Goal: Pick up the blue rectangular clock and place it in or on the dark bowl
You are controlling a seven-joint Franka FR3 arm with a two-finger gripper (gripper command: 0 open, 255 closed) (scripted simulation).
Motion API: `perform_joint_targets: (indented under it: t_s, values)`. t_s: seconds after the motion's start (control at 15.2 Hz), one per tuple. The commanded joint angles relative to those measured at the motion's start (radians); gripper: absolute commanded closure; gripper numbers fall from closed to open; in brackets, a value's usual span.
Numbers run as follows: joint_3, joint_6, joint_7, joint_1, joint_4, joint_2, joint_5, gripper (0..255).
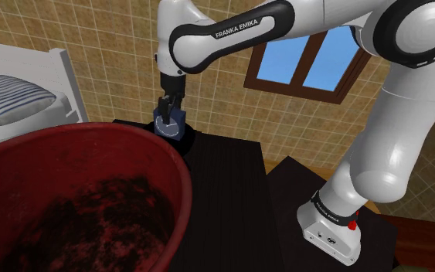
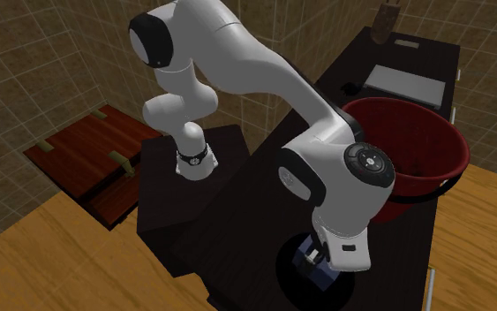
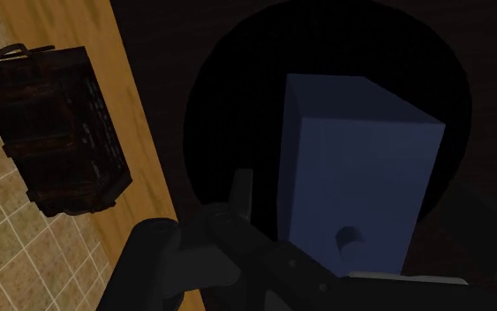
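Clock (image 1: 168, 125), a blue box with a round dial, sat low in the dark bowl (image 1: 190, 139) on the black table (image 1: 231, 193), with your gripper (image 1: 169, 113) straight above it in the shoulder view. From the wrist, the clock (image 3: 361, 185) showed you a plain back with a small knob, and the bowl (image 3: 229, 106) ringed it as a black disc. Your fingers (image 3: 241, 190) stood apart, one on each side of the clock. A strip of dark lay between the dark grey fingertip and the clock's side, so they clasped nothing.

In the second exterior view the clock (image 2: 315, 268) peeked out beneath the gripper (image 2: 324, 258), inside the bowl (image 2: 286, 265) near the table's lower end. Your white arm (image 2: 264, 79) arched over from its stand (image 2: 180, 190), a dark box just beside the table.

A large red tub (image 2: 454, 155) stood on the same table, near the bowl but apart from it. A flat grey slab (image 2: 405, 84) lay beyond the tub. The tub (image 1: 92, 143) filled the shoulder view's lower left, its inside mottled dark.

Past the table's edge, the wrist view took in a dark crate (image 3: 56, 124) on the wooden floor (image 3: 149, 132), against a tiled wall. The shoulder view showed a window (image 1: 308, 62) with a brown frame in the tiled wall, and a striped pillow (image 1: 11, 100) on a white bed at its left.
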Motion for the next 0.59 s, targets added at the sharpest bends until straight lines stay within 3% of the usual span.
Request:
perform_joint_targets:
  t_s: [0.0,0.13,0.53]
  values:
    - [0.001,-0.047,-0.005,-0.002,0.031,-0.016,0.005,0]
    - [0.002,-0.102,-0.009,-0.002,0.070,-0.033,0.011,0]
    - [0.002,-0.102,-0.009,-0.002,0.070,-0.033,0.011,0]
